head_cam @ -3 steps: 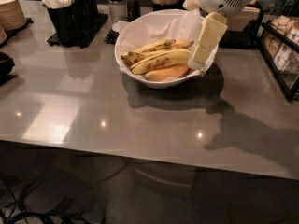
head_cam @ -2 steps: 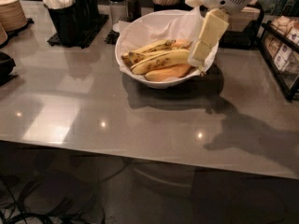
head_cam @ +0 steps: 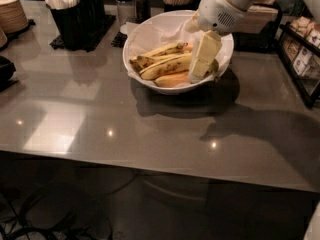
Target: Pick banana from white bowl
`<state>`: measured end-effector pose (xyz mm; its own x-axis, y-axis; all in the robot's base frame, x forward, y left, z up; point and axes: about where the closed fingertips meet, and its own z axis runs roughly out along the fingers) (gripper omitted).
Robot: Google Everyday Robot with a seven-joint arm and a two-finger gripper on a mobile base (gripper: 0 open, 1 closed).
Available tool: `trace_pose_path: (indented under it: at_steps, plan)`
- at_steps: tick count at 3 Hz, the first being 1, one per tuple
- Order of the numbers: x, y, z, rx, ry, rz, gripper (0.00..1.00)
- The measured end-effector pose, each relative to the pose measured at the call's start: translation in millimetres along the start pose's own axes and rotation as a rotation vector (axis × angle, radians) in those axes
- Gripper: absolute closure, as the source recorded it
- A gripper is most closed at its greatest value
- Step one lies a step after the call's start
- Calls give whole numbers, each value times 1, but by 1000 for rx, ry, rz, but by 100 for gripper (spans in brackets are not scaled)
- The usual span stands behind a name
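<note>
Fruit fills the white bowl at the far middle of the grey table. The banana lies there between shorter bananas on its far side and an orange-toned fruit on its near side. Its long axis runs from near-left up to far-right, and its right end is hidden behind the gripper. A wide stretch of tabletop lies between the bowl and the near edge. A black holder stands far left and a rack at the right edge. The white arm comes in from the far right, and the gripper slants down into the bowl's right side. It is wide open.
</note>
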<state>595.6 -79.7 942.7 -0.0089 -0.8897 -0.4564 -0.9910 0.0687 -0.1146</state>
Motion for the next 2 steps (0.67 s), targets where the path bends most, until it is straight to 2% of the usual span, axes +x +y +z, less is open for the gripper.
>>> trace_pose_path:
  at_steps: [1,2]
  plan:
    - [-1,-2,3,3,-5,0,0]
    - [-1,-2,3,4,-5,0,18]
